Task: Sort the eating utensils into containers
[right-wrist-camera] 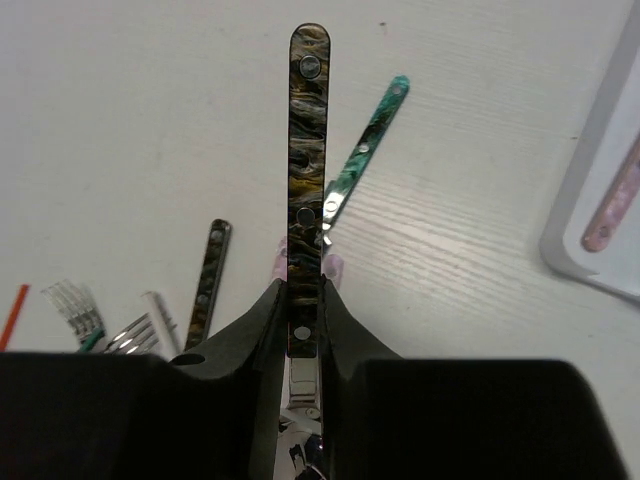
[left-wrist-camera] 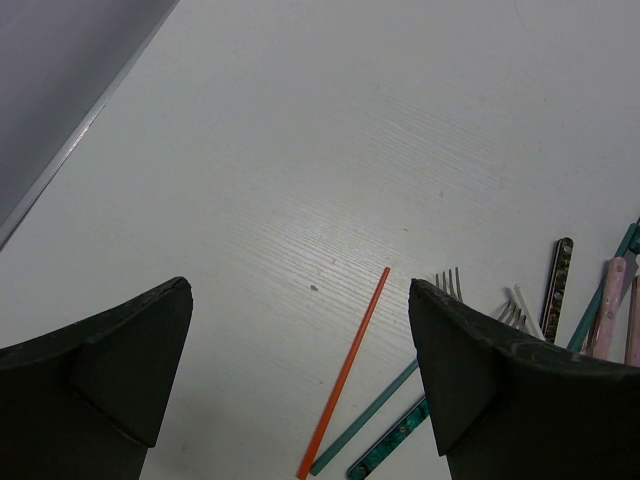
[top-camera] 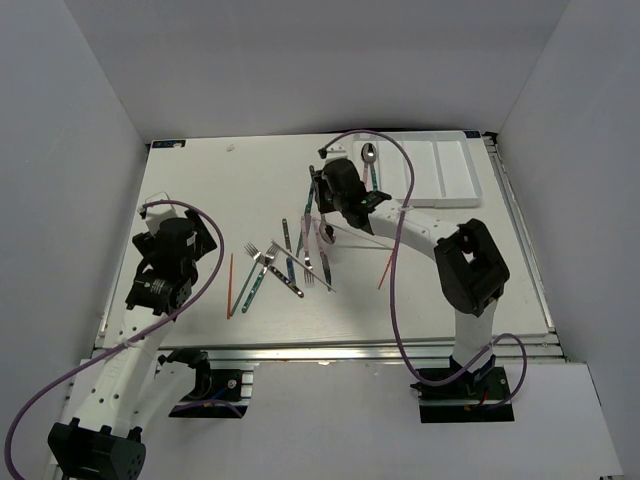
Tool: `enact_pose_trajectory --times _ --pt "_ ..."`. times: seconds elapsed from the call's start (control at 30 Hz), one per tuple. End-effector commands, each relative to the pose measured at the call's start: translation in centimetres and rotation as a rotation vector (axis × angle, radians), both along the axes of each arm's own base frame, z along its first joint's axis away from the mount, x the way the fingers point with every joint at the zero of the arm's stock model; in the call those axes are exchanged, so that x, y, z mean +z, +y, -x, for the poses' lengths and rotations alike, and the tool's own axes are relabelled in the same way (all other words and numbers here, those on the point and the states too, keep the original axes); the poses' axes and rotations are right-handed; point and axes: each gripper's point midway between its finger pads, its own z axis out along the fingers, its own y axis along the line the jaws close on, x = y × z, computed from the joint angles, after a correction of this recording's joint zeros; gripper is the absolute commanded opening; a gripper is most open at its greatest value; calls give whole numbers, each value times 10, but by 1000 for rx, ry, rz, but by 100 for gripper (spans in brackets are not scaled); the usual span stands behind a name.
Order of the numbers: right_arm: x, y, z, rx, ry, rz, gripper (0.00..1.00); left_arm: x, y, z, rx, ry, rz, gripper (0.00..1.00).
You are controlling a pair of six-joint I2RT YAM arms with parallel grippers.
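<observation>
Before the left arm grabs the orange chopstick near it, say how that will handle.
The chopstick is thin and straight: probably stiff and light. It lies flat on the smooth table, so it may slide or roll if pushed and be hard to pinch.

White wood-grain table (top-camera: 220,190), plain pale walls (top-camera: 300,60) on three sides, metal rail (top-camera: 330,347) along near edge

Tray (top-camera: 450,170) at table (top-camera: 220,190) far right, spoon (top-camera: 369,153) at its left side, forks (top-camera: 265,262) mid-table

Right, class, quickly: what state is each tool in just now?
Left tool: open, holding nothing.
Right tool: closed on a dark marbled utensil handle.
</observation>
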Motion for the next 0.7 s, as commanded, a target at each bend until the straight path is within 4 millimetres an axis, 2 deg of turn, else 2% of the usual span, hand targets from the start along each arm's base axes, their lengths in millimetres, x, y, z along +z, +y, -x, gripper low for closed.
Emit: enact_pose_trajectory --times 0.0,0.07,0.1,0.23,0.43,0.5,0.57,0.6,0.63,0.67 --pt "76 16 7 83 -100 -244 0 2 -1 1 -9 -13 1 98" --pt "91 23 10 149 -89 -335 0 2 -1 1 -8 -13 0 98" --pt "99 32 20 213 -47 -413 0 3 -1 1 -8 -15 1 98" --pt "128 25 12 272 12 -608 0 3 -1 1 -6 -15 0 98" --pt "132 2 -16 229 78 -709 0 3 -1 1 -8 -16 1 98" --pt "132 -10 -35 182 58 -704 0 3 -1 1 -9 -16 2 98" --pt "115 -19 -53 119 64 -642 0 3 -2 1 -10 -15 1 98" --pt "131 -29 -75 53 -1 -614 0 3 -1 1 -10 -14 2 98" --pt "127 -35 -88 30 -33 -549 0 4 -2 1 -12 -17 3 98" --pt "105 -40 -104 -16 -15 -497 0 3 -1 1 -9 -16 2 98"
